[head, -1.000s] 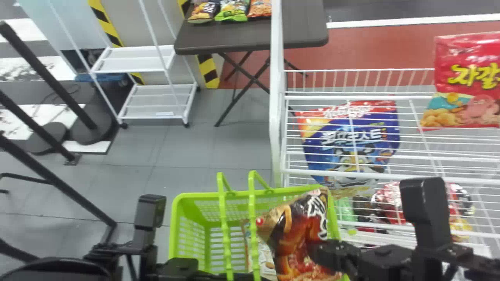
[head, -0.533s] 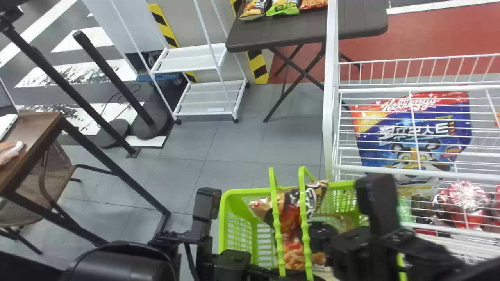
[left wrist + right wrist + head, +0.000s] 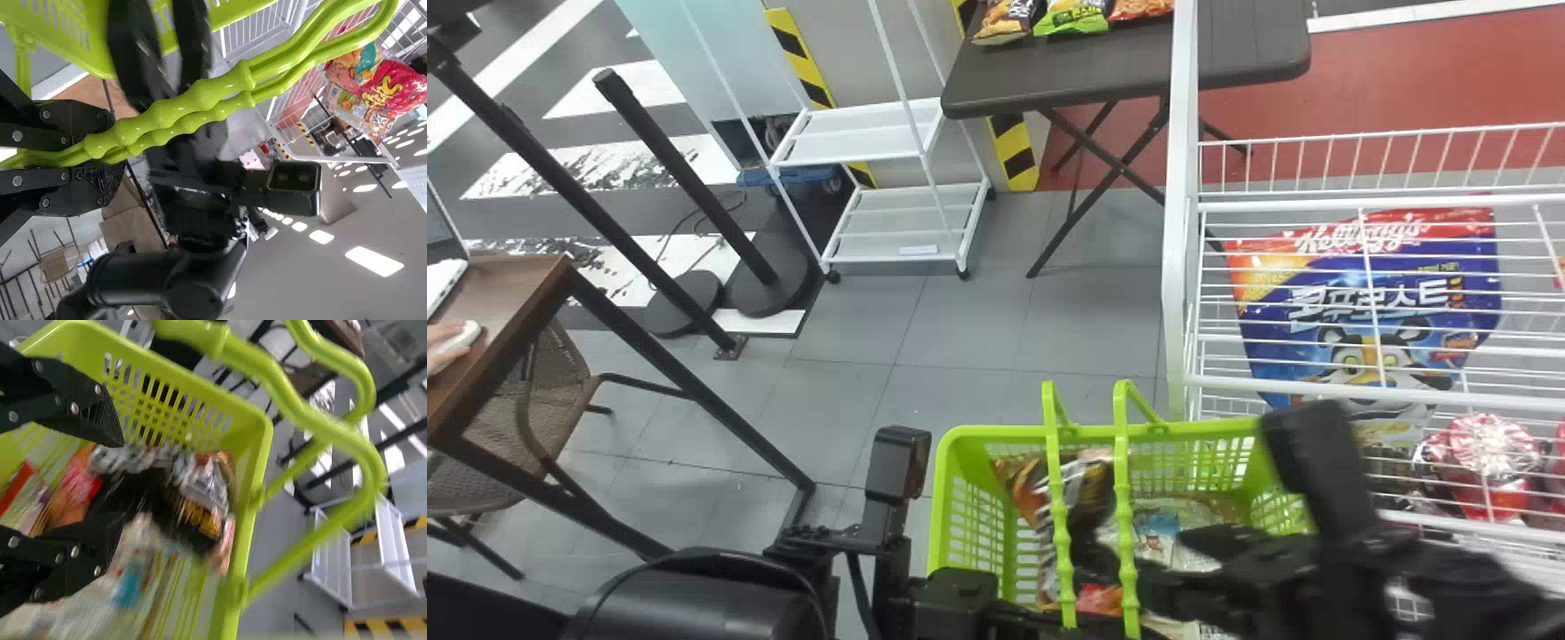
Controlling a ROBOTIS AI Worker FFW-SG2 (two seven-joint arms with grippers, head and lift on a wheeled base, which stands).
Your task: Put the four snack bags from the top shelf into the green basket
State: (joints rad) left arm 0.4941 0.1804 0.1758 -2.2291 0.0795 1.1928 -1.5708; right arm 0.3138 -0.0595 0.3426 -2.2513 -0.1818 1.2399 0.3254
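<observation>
The step in hand is judged to be the release of a snack bag into the basket. The dark snack bag (image 3: 1088, 487) lies inside the green basket (image 3: 996, 433), toward the basket's left side in the head view and partly behind the raised handles (image 3: 193, 100). A pale snack bag (image 3: 1161, 526) lies beside it. The full count of bags in the basket cannot be told.

The right gripper (image 3: 120, 480) is over the basket interior with its fingers spread and no bag pinched between them. The left gripper (image 3: 113, 153) pinches the basket handles between its fingers; this arm serves as the basket support.

A red snack bag (image 3: 397, 87) is at the upper part of the wire rack (image 3: 1181, 222) and is the probable next item. The placing phase is therefore judged under way but incomplete.

The next move calls for the right gripper to be lifted clear of the bags and the handles, then returned to the top shelf with the fingers apart. Grip should be taken on a firm fold of the bag, as loose film may slip or crumple. The left gripper should maintain its hold so that the basket does not tip. Contact with the handles on exit could swing the basket. The blue bag (image 3: 1369, 302), seen through the rack wires, appears to belong to a lower level and should be left in place.
</observation>
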